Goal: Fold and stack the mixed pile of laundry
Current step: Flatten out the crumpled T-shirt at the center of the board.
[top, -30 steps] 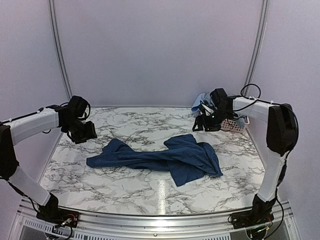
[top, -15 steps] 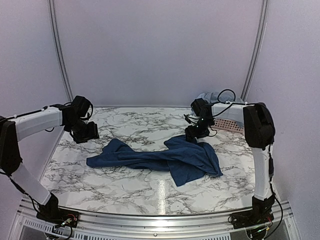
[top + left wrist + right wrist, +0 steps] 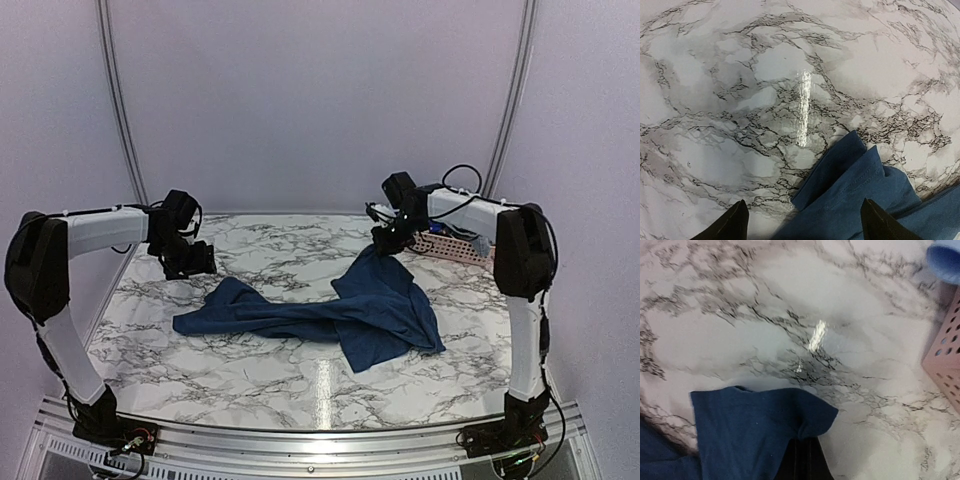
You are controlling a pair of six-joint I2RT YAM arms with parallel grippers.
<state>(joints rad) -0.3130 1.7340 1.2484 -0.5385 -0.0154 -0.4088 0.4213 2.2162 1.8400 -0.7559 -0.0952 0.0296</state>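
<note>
since half a second ago the right gripper (image 3: 391, 238) has risen from the cloth's far edge and drawn a corner of the navy shirt (image 3: 372, 312) up with it, so that corner now stands in a peak above the marble table (image 3: 262, 372). the left gripper (image 3: 192, 262) has swung inward along the far left of the table and now hangs just beyond the shirt's left end, not touching it. in the right wrist view the fingers (image 3: 802, 462) sit pressed together at the bottom edge with a fold of the navy cloth pinched between them, and the rest of that corner spreads out to the left. in the left wrist view the two fingertips (image 3: 735, 222) stand wide apart with nothing between them, over bare marble and the shirt's pointed end. the rest of the shirt lies flat and crumpled across the middle of the table, its long tail reaching left. the pink basket (image 3: 452, 246) sits at the far right, just beside the right gripper, with a light-blue garment (image 3: 946, 260) at its far side.
</note>
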